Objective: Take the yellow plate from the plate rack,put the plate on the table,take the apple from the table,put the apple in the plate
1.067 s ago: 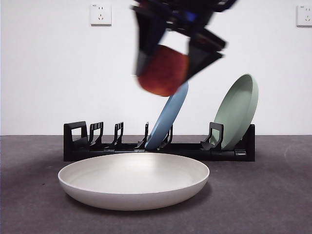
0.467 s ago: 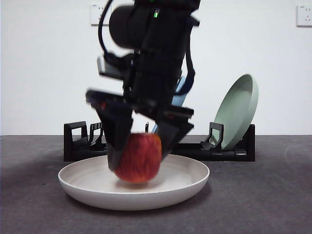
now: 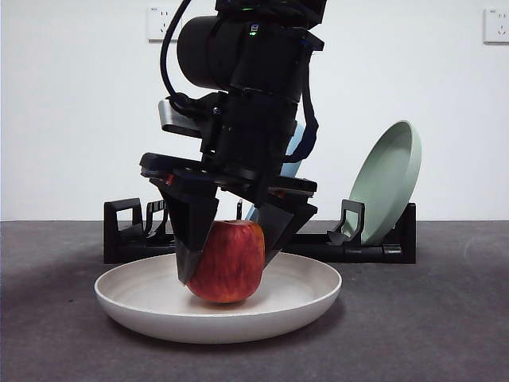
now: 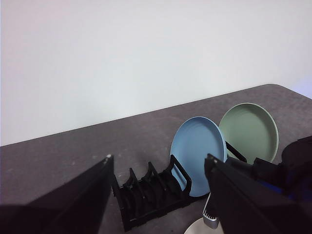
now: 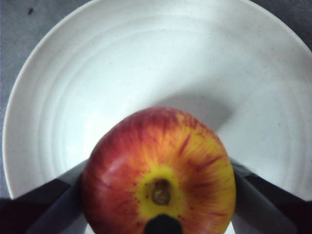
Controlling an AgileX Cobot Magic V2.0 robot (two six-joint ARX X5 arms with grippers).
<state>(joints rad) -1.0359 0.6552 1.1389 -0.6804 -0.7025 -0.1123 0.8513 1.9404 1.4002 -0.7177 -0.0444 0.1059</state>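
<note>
The cream yellow plate [image 3: 151, 306] lies flat on the dark grey table [image 3: 429, 334], in front of the black plate rack [image 3: 127, 231]. My right gripper [image 3: 226, 267] comes down from above and is shut on the red apple [image 3: 231, 263], one jaw on each side. The apple is inside the plate and its underside touches or nearly touches the plate floor. The right wrist view shows the apple [image 5: 158, 165] from above, stem end up, over the plate [image 5: 122, 68]. My left gripper [image 4: 159, 158] is open and empty, high above the rack [image 4: 146, 195].
A blue plate [image 3: 296, 163] and a pale green plate [image 3: 390, 179] stand tilted in the rack; both show in the left wrist view, blue [image 4: 197, 153] and green [image 4: 248, 131]. Several rack slots at the left end stand free. A white wall is behind.
My right gripper came down from above the rack with the apple and set it into the plate; in the last half second it sank only slightly and steadied.
</note>
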